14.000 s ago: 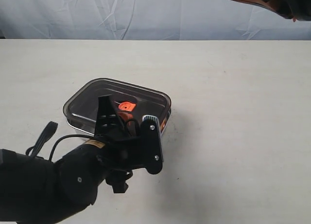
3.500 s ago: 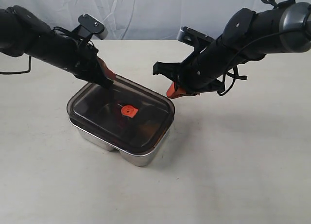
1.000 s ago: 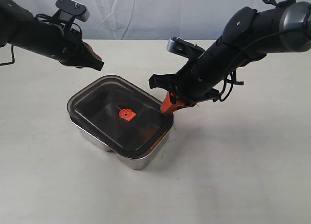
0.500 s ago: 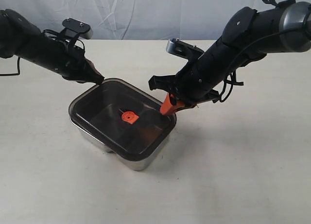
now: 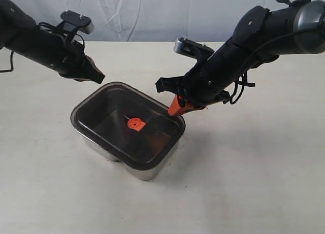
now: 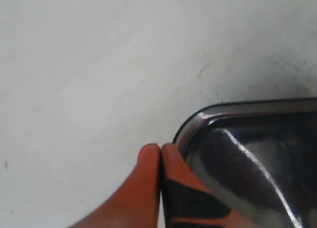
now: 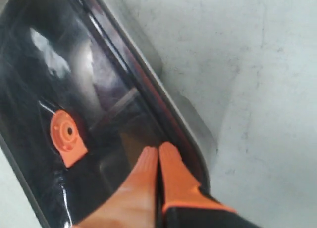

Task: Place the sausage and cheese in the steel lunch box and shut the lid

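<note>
The steel lunch box [image 5: 138,171] stands mid-table with the dark translucent lid [image 5: 109,117] lying on it, orange valve [image 5: 135,124] at its centre. My right gripper [image 5: 171,112] is shut, and its orange fingertips press on the lid's right corner; the right wrist view shows my right gripper [image 7: 158,150] on the lid [image 7: 54,74] just inside the rim. My left gripper [image 5: 99,79] is shut and empty, hovering just off the lid's far-left corner; in the left wrist view my left gripper [image 6: 161,148] is beside that corner of the lid [image 6: 257,139]. The sausage and cheese are hidden under the lid.
A pale table [image 5: 254,173] surrounds the box, with a white cloth backdrop [image 5: 152,15] behind its far edge. Both dark arms reach in from the back, one on each side of the box.
My left gripper dipped onto the lid's far-left corner and has lifted back up and left. The lid sits about as high on the box as before. My right gripper stayed on the right corner.
</note>
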Motion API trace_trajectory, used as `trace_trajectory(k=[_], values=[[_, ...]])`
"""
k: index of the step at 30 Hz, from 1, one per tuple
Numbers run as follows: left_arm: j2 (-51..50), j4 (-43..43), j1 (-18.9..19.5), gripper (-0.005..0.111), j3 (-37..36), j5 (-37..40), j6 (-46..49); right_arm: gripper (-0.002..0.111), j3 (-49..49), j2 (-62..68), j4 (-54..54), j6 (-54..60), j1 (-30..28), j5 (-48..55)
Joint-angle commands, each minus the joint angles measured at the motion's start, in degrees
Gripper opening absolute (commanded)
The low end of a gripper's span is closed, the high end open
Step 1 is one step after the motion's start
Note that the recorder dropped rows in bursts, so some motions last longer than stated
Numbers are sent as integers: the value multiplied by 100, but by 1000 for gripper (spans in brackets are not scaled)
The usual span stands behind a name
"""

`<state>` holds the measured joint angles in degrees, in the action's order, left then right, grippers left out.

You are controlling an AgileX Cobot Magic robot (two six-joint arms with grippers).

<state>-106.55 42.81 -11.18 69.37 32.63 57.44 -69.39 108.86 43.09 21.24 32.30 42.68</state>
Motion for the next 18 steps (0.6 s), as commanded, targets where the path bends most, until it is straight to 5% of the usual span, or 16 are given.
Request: trace_trajectory(k=[1,10,18], values=[[251,223,-27,0,-30,-140,12,-1,-66,-152,-77,60,-26,-504],[189,272,-36,0,-30,-129,12,-1,-143,124,-79,60,-26,-683],[189,389,-36,0,-30,1006,-191,-1,-143,107,-118,86,-26,124]])
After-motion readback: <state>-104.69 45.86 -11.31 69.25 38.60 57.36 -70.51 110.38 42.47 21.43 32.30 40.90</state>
